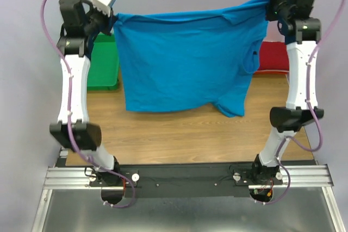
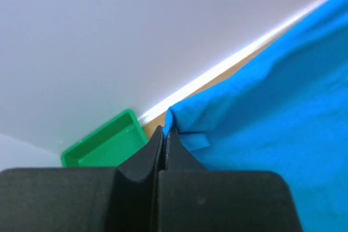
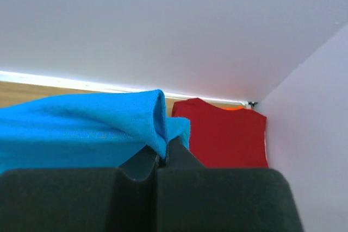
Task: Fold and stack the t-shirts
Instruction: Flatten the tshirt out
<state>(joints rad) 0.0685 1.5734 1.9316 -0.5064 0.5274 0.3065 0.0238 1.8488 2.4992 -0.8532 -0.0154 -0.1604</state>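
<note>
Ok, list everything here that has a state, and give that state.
left gripper: shut on one top corner of the blue t-shirt.
right gripper: shut on its other top corner.
blue t-shirt: unfolded, held up, stretched between both arms, hem hanging loose.
red t-shirt: lying flat on the table, far right, untouched.
green tray: sitting on the table, far left.

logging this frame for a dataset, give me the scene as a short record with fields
blue t-shirt: held up, spread over the table
left fingers: shut on one top corner
right fingers: shut on the other top corner
red t-shirt: lying at far right
green tray: far left
</note>
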